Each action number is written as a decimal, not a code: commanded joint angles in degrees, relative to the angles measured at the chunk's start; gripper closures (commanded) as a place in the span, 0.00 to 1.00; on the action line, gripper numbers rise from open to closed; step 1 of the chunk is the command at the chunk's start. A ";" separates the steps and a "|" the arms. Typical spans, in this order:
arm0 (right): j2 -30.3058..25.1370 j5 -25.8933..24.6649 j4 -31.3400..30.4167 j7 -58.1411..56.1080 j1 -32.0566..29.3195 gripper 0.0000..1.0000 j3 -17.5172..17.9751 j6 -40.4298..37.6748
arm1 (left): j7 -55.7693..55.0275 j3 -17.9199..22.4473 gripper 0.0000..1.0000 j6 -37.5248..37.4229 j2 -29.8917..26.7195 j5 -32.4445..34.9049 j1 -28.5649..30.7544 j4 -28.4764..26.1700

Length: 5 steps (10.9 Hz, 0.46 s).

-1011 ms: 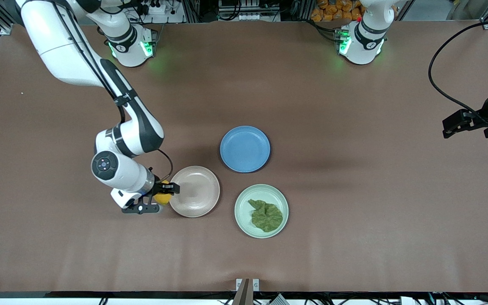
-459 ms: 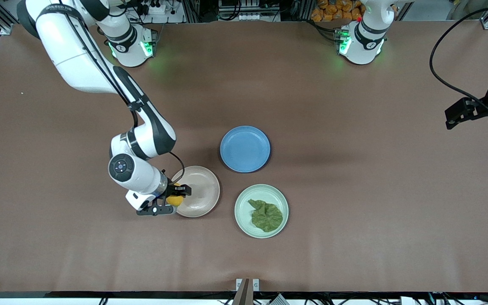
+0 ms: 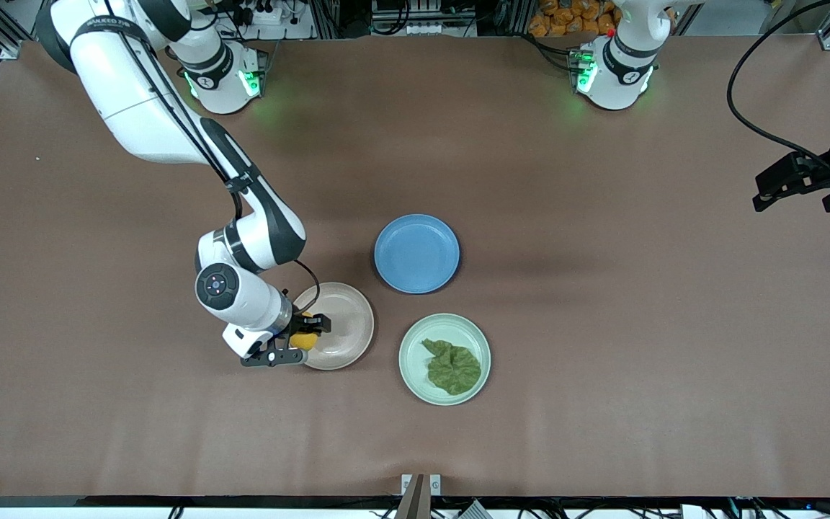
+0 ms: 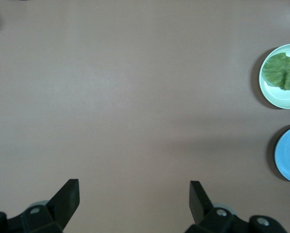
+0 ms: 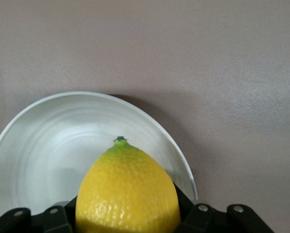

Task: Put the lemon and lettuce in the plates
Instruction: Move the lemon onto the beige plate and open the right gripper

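1. Right now the right gripper (image 3: 308, 333) is clamped on the lemon (image 3: 304, 339), and it hangs over the rim of the beige-pink plate (image 3: 346, 324), at the edge of that plate toward the right arm's end of the table.
2. From the right wrist view, the lemon (image 5: 127, 191) sits between the dark fingers with its greenish tip pointing out over the plate's (image 5: 48, 145) bowl; the fruit looks to be above the plate, not resting in it.
3. The lettuce (image 3: 452, 366) lies in the mint green plate (image 3: 415, 339), a wrinkled dark-green leaf covering much of the plate's floor.
4. That mint green plate sits nearer to the front camera than the beige-pink one and toward the left arm's end of the table from it; the two are near each other but apart.
5. A blue plate (image 3: 416, 253) lies on the brown table (image 3: 602, 360), farther from the front camera than both other plates, with nothing in it.
6. The left gripper (image 3: 793, 180) waits over the table's edge at the left arm's end, well apart from the plates.
7. Its own wrist view shows the left gripper (image 4: 134, 196) with fingers spread wide and nothing between them, and the lettuce (image 4: 281, 71) and blue plate (image 4: 289, 154) off at one side.
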 commanded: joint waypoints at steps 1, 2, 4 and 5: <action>1.14 -1.75 1.51 1.10 -0.16 0.29 0.08 -0.39 | 0.70 0.77 0.00 -0.16 -1.54 -1.83 -0.32 -1.37; 1.14 -2.53 1.42 1.10 -0.77 0.18 0.08 -0.47 | 0.78 0.50 0.00 -0.16 -1.36 -1.57 -0.32 -1.36; 1.23 -2.80 1.42 1.10 -0.78 0.00 0.08 -0.47 | 1.04 0.50 0.00 -0.07 -0.57 -1.30 -0.41 -1.36; 1.23 -2.89 1.51 1.10 -0.69 0.00 0.08 -0.47 | 1.05 0.41 0.00 -0.07 -0.57 -1.21 -0.59 -1.36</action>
